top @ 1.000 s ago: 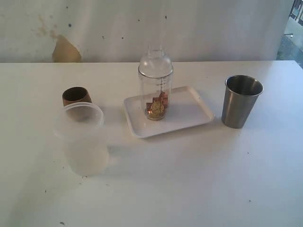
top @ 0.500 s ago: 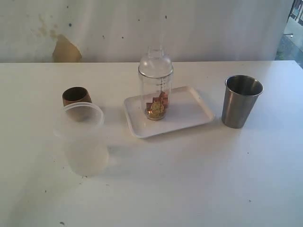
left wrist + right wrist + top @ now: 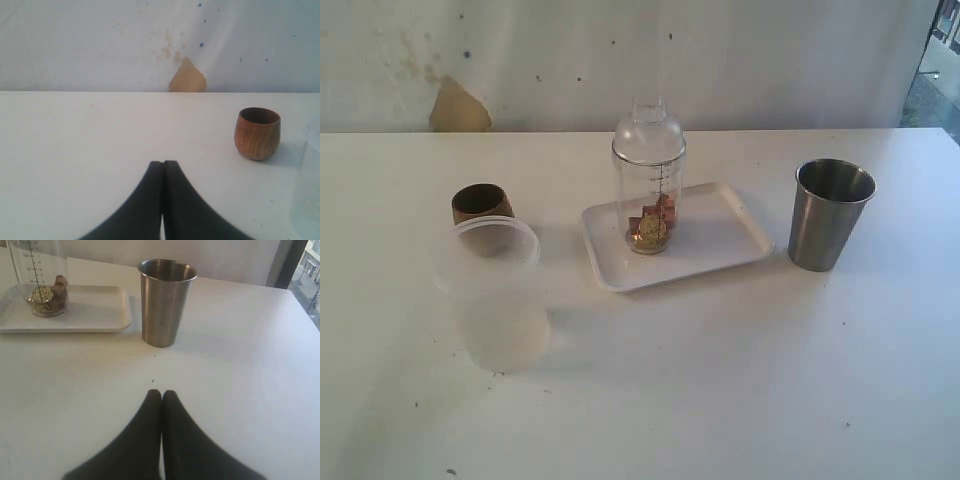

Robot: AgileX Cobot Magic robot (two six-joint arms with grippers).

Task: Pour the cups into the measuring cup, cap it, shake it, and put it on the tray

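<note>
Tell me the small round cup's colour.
The wooden cup is grained brown; clearest in left wrist view.

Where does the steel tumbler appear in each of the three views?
Exterior view: the steel tumbler stands right of the tray.
Left wrist view: not in it.
Right wrist view: the steel tumbler stands close beside the tray.
Shared landmark: the tray.

Left gripper (image 3: 163, 163) and right gripper (image 3: 161, 392): matte black, curved, tapering.
</note>
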